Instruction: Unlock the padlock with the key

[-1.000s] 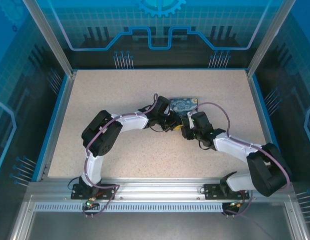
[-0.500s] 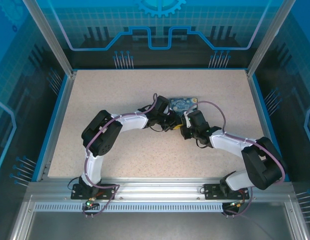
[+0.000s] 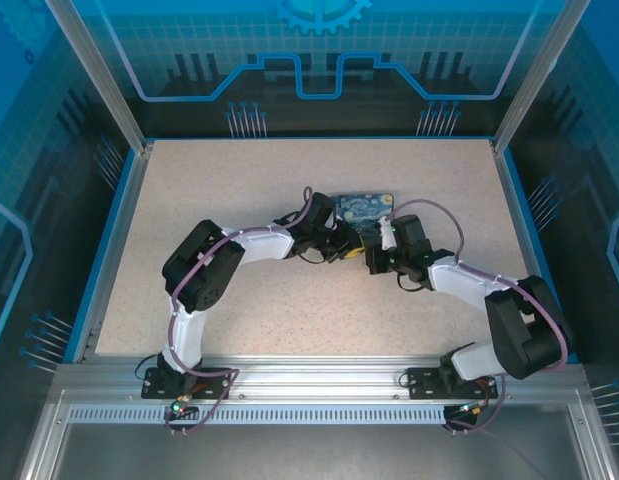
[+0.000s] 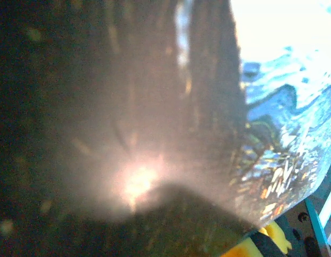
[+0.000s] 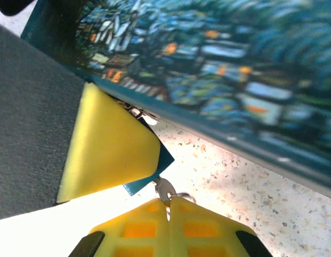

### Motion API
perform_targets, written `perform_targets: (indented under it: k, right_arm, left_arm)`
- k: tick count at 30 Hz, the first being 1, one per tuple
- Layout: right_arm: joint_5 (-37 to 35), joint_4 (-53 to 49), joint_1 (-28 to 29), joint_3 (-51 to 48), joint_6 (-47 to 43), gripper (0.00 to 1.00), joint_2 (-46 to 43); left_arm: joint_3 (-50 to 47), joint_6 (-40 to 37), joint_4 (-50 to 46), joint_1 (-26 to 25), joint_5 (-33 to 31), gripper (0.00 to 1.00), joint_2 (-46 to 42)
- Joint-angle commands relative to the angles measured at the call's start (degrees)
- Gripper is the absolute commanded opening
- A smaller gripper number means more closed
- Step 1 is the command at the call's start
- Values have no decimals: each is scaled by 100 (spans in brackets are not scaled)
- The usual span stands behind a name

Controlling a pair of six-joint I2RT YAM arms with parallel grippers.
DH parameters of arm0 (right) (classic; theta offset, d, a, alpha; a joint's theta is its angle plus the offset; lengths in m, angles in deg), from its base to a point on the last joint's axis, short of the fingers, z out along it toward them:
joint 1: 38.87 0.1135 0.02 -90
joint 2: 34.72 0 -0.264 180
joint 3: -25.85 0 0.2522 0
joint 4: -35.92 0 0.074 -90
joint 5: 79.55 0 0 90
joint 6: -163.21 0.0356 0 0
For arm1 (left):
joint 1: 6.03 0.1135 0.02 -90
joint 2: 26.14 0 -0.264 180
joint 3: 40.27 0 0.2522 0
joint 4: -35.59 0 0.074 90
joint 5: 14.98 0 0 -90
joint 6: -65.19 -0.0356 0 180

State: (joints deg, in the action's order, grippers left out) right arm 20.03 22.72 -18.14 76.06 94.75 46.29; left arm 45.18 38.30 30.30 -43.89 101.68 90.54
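Top view, arms: left gripper and right gripper meeting tip to tip at the near edge of the box, mid-table; opening of either impossible to read from up here
Top view, box: lying flat, night-sky print up, just beside both wrists; small parts between the fingertips too fine to tell

Left wrist, scene: mostly dark blur and glare; printed box face at the right, a corner pad in yellow at the bottom
Left wrist, grip: cannot tell whether open or closed, or on what

Right wrist, own grip: yellow fingers pressed flat together with no gap; a thin metal piece nipped at their seam, judged to be the key, though it looks silvery here
Right wrist, padlock: a blue sliver poking out below a grey finger faced in yellow, close under the box's lower edge, just above the key
Right wrist, grey finger: judged to be the left arm's, bearing on the padlock; its partner hidden

Handling, padlock: tiny, light, rigid, smooth; prone to twist or skid; best pinched across the flat faces of the body, keyhole free, shackle untouched
Handling, key: thin, stiff, slippery; best held by the bow, blade out and in line with the keyhole; likely to pivot in the pads under side load
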Motion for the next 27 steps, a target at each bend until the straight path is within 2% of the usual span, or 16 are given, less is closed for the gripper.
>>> perform_targets:
  k: [1,6,7,9,10,13,16,19,20,23,27]
  right_arm:
    - [1242,655,-243,53,447,2,54]
    - [1393,616,-324,19,525,2,52]
    - [1302,559,-329,5,510,6,0]
    - [1095,452,-325,-34,483,23,-118]
    - [991,393,-325,-48,462,29,-184]
    - [730,340,-339,-141,482,36,-343]
    - [591,430,-379,-286,661,38,-550]
    - [495,419,-462,-381,881,48,-839]
    - [480,392,-499,-397,931,51,-921]
    - [548,286,-606,-384,1088,59,-1013]
    - [854,440,-689,-472,1427,61,-820]
  left_arm:
    - [-240,242,-54,-63,341,0,125]
    - [-302,291,81,-62,327,0,157]
    - [-295,298,85,-61,323,0,162]
    - [-280,312,91,-54,338,0,160]
    - [-271,326,83,-55,342,0,162]
    - [-235,304,32,-54,349,0,138]
    - [-242,254,67,-55,354,0,126]
    - [-344,133,83,-56,316,0,109]
    - [-388,87,93,-54,303,3,100]
    - [-524,-49,89,-70,236,20,91]
    - [-684,-124,150,-130,181,37,118]
